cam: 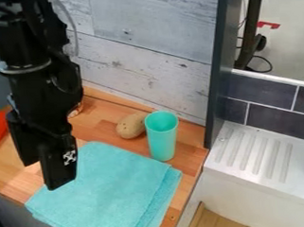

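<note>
Tool (42,176), fingers spread, is poised near a folded cloth (110,188), one corner pointed wallward; upright, mouth up, a cup (162,142) is set beside it.

The wooden counter (105,118) is carrying a folded turquoise cloth (113,190), and a cup (162,139) is standing beside a potato (130,126).

There is room to pass low over the flat cloth (114,193); beyond it, the cup (162,144) and potato (130,126) (close together) stand before the wall (146,70).
</note>
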You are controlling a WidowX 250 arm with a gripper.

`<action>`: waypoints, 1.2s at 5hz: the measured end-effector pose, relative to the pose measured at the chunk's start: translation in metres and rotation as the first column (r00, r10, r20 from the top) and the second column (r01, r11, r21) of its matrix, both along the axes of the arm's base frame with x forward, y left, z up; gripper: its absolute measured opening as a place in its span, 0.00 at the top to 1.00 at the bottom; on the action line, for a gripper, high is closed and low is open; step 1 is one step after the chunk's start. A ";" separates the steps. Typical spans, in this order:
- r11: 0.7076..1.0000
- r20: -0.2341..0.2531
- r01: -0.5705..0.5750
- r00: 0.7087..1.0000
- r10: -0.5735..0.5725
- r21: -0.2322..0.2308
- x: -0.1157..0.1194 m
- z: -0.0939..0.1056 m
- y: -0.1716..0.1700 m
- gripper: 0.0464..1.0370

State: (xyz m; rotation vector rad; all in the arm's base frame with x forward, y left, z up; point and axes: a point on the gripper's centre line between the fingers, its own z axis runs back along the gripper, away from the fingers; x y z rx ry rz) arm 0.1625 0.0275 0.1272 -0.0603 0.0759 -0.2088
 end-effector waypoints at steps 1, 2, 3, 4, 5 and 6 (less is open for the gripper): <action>1.000 -0.011 -0.001 1.000 0.001 -0.001 -0.001 -0.003 0.000 0.04; 0.999 0.044 0.016 0.999 -0.018 0.032 0.017 -0.010 -0.003 0.04; 0.999 0.103 0.004 0.995 -0.009 0.051 0.033 -0.017 -0.001 0.04; 0.999 0.123 -0.011 0.992 0.004 0.052 0.047 -0.032 0.001 0.04; 0.999 0.123 -0.028 0.992 0.025 0.022 0.056 -0.048 0.005 0.04; 0.999 0.112 -0.037 0.993 0.035 0.014 0.064 -0.063 0.014 0.04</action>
